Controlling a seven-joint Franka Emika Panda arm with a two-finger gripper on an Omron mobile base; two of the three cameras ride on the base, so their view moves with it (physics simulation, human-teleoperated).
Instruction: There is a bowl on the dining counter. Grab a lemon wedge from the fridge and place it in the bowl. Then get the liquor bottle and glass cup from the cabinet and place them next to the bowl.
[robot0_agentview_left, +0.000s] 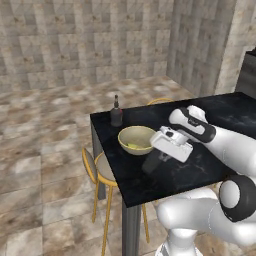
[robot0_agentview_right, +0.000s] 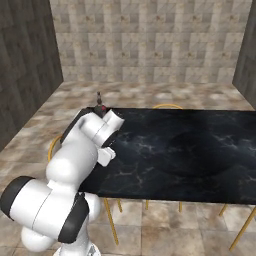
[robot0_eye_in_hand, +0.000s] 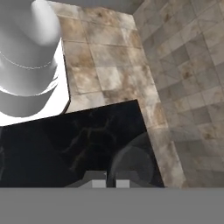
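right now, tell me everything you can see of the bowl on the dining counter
The bowl is wide, round and pale yellow-beige, with a matte look. It sits upright on the black marbled dining counter, near its corner. Something small and yellow-green lies at its bottom, likely the lemon wedge. The dark liquor bottle stands just behind it, apart from it. The hand hangs close beside the rim; whether it touches cannot be told.

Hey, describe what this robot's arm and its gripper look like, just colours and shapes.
The arm is made of smooth, rounded white segments with dark, nearly black bands at the joints. It ends in a boxy white hand; the gripper below it is grey. In the hand view its fingers show as small grey tips. No cables are visible.
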